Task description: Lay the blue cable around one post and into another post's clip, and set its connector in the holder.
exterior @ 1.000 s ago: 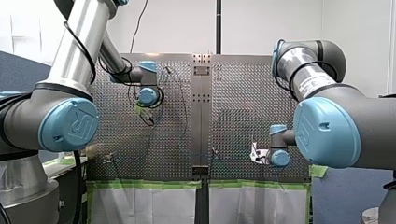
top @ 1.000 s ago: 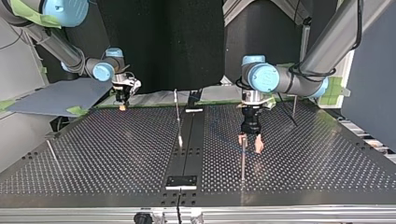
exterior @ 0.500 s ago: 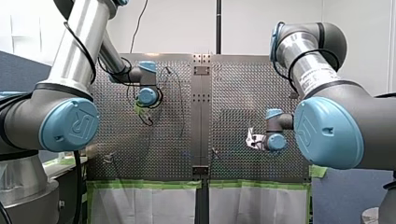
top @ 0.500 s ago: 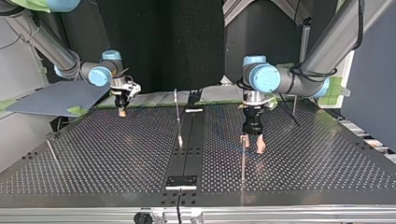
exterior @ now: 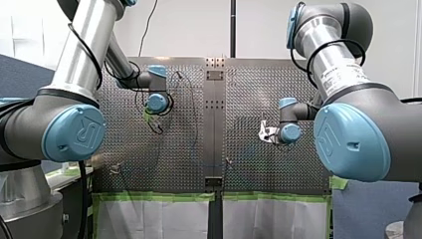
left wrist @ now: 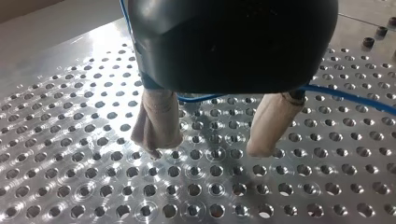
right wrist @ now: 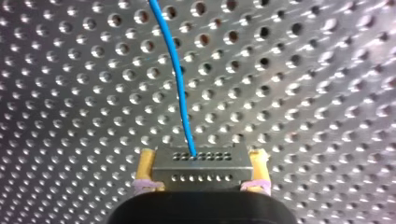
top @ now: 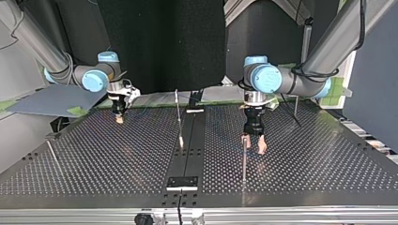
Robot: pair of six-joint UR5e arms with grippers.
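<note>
blue cable (right wrist: 180, 79) | connector (right wrist: 201, 167) clamped between right jaws | cable runs ahead

The left arm (exterior: 84, 45) and right arm (exterior: 323, 55) are silver tubes with grey joints, blue caps and black cables. The left jaws wear beige pads (left wrist: 156, 126), the right jaws yellow pads (right wrist: 146, 163).

Ahead of you in front view: white wall (exterior: 189, 30) behind perforated upright panel (exterior: 249, 89), green tape (exterior: 149, 196) along lower edge, white sheeting (exterior: 149, 219) below. Facing you in top view: black panel (top: 162, 42), grey board (top: 51, 98) at left.
</note>
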